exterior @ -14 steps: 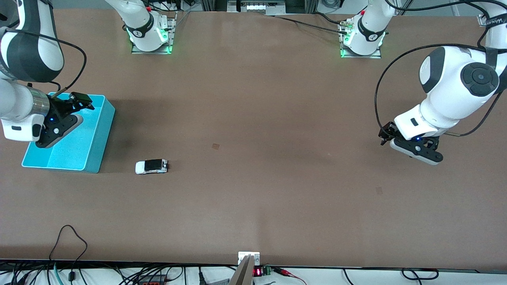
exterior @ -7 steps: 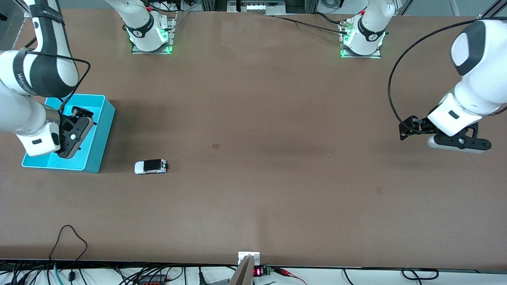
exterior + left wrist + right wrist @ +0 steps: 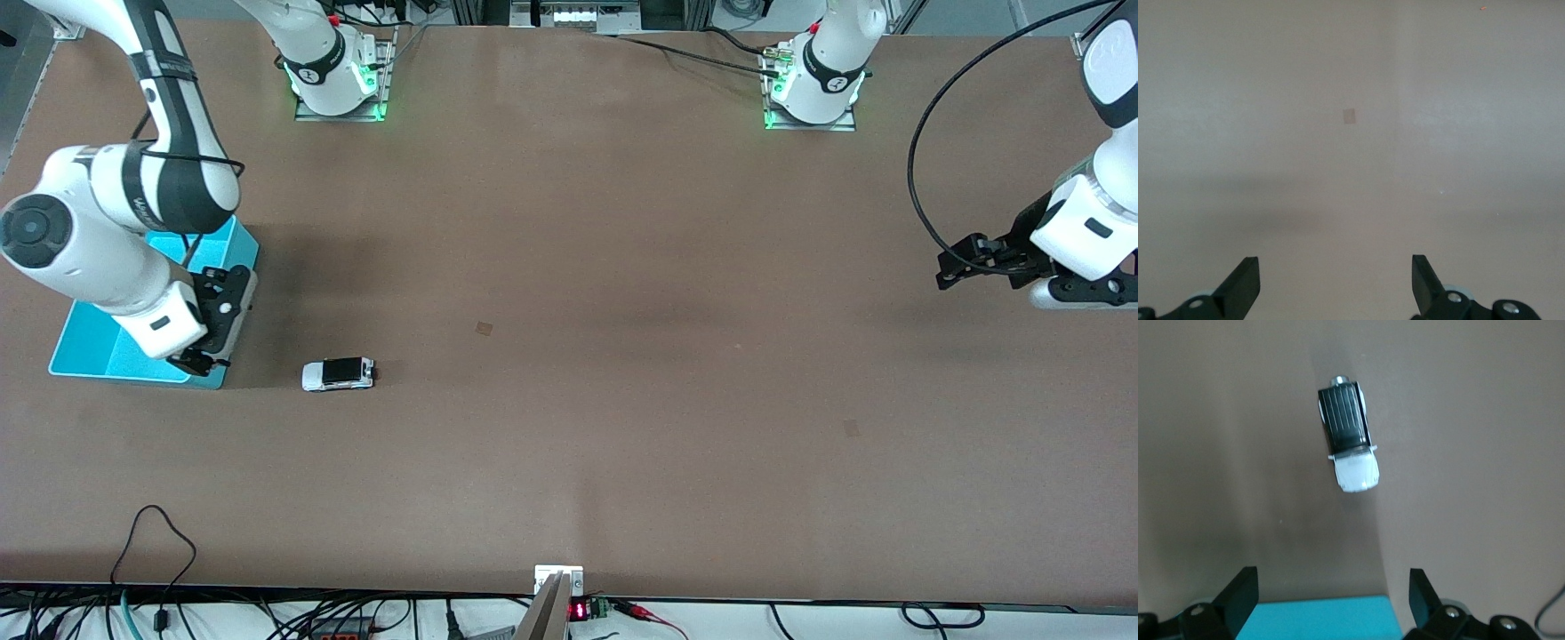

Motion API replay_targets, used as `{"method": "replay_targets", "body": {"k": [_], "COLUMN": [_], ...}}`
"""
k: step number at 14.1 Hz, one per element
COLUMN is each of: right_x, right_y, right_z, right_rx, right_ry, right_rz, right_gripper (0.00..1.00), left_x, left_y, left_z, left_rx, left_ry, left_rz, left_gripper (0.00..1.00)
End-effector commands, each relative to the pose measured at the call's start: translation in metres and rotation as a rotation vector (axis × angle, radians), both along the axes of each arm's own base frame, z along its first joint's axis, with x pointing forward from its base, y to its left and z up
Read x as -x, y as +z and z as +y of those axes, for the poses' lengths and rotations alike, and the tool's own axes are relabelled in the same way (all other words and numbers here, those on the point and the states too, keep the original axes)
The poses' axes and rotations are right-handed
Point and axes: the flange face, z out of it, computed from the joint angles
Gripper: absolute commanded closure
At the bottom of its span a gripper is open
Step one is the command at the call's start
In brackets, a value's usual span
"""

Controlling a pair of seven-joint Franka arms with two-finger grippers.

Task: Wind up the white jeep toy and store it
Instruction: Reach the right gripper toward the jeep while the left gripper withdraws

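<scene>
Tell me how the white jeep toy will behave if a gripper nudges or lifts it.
The white jeep toy stands on its wheels on the bare table, so a lengthwise nudge would probably roll it. It looks small, rigid, likely light. Its smooth body may slip in a loose pinch.

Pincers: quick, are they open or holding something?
Left pincer: open, holding nothing, over bare table.
Right pincer: open, holding nothing, over the turquoise bin edge, beside the white jeep toy.

We see a wide brown table (image 3: 622, 267), matte, with faint darker patches and a small square mark (image 3: 484, 328) near its middle. Green lights (image 3: 769, 116) glow along its upper edge. Cables (image 3: 267, 618) and a small red display (image 3: 578, 611) line the camera-side edge.
</scene>
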Motion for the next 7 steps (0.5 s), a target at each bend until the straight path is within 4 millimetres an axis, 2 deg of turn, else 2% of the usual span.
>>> {"method": "replay_targets", "body": {"k": [1,5,7], "right_x": [-0.004,-0.010,-0.008], "right_y": [-0.029,-0.087,-0.109], "right_z": [0.024,0.059,0.060], "right_rx": [0.005,-0.004,-0.004], "right_ry": [0.072,0.195,0.202], "right_rz": [-0.001,-0.013,0.012], "right_gripper": [0.00,0.00,0.00], "left_x": [0.014,0.029,0.032], "left_y": [0.021,0.024,0.025], "left_z": [-0.008,-0.004,0.000], "left_rx": [0.008,0.002,0.002], "left_ry": [-0.011,-0.004,0.004], "left_rz": [0.004,0.018,0.010], "left_gripper": [0.00,0.00,0.00]}}
